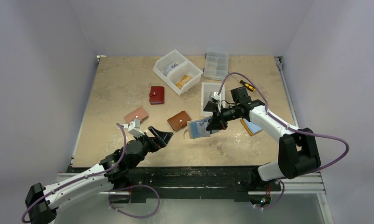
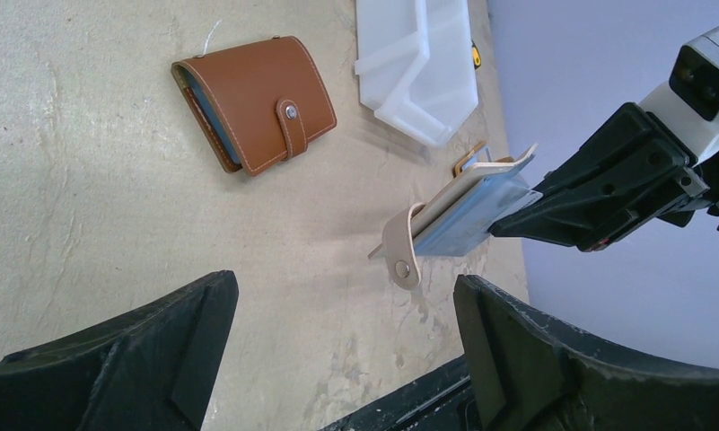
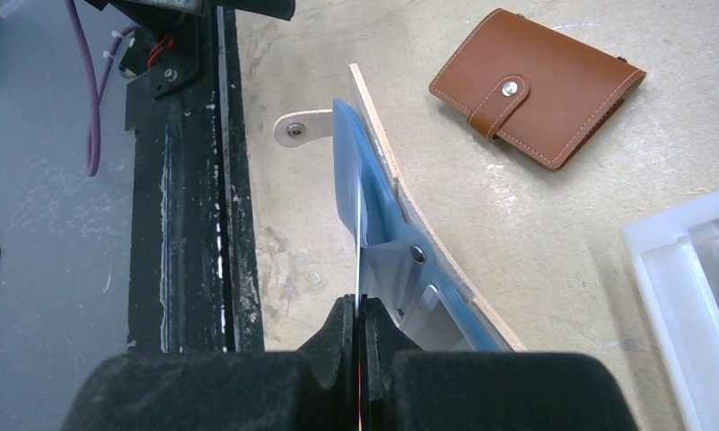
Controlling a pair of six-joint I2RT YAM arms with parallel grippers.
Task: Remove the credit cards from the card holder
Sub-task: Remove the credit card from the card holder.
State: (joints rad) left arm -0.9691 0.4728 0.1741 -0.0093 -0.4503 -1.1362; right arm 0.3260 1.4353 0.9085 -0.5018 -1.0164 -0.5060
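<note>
Credit cards (image 3: 348, 171) look lodged in the blue sleeves of the open card holder (image 3: 400, 193), which the right fingers (image 3: 336, 337) pinch by a thin inner leaf, clear of the counter (image 3: 535, 224). The left fingers (image 2: 185, 341) are spread wide nearby. No card seems to be out yet, so all the pulling is left.

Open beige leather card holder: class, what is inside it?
A stack of light blue plastic sleeves shows inside the open beige leather card holder; the right gripper pinches one thin pale sheet of it. Any cards within the sleeves are covered.
</note>
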